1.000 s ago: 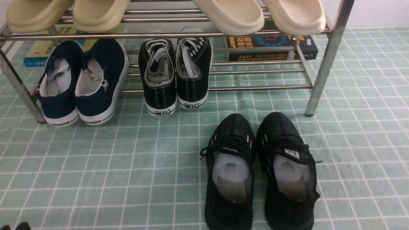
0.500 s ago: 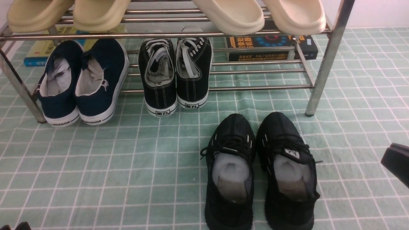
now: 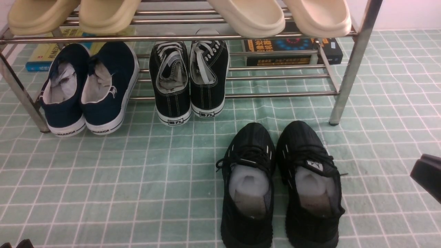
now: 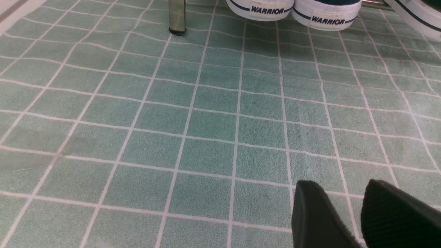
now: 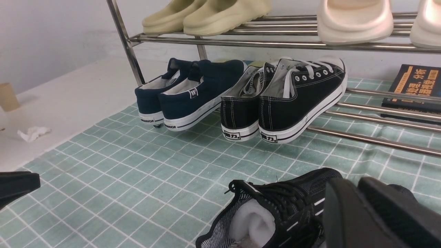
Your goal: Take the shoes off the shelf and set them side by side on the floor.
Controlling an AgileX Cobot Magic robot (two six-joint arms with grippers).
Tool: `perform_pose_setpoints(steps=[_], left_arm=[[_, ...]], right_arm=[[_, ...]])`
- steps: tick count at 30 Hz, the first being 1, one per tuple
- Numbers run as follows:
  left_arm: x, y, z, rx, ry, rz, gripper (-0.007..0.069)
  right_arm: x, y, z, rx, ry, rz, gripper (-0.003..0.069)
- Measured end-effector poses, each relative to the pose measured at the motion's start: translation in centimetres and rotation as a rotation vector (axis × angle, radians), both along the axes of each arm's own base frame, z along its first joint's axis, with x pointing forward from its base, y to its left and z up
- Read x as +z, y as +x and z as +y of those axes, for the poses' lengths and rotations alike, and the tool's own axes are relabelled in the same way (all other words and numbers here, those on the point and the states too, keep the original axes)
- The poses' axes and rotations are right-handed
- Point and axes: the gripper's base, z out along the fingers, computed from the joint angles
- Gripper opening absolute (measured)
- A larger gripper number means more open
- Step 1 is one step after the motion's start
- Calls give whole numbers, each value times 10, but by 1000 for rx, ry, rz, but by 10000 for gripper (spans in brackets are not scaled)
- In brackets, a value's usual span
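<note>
Knit black shoes, ribbed soles and white foam stuffing, sit side by side on the wrinkled green grid floor, just in front of the shiny rod shelf. Nothing has shifted in half a second. The right gripper, half cropped, looks nearly clenched, holding nothing; the left gripper stands released.

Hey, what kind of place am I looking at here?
Probably a mock home entryway staged for a robot: a metal shoe rack holding slippers and sneakers, and a green gridded mat serving as floor, with black shoes set out.
</note>
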Motion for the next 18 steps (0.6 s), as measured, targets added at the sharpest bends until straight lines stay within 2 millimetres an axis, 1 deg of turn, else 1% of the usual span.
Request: perform_pose_setpoints(steps=[18], left_arm=[[0,0,0,0,0,0,242]], right_arm=[[0,0,0,0,0,0,100]])
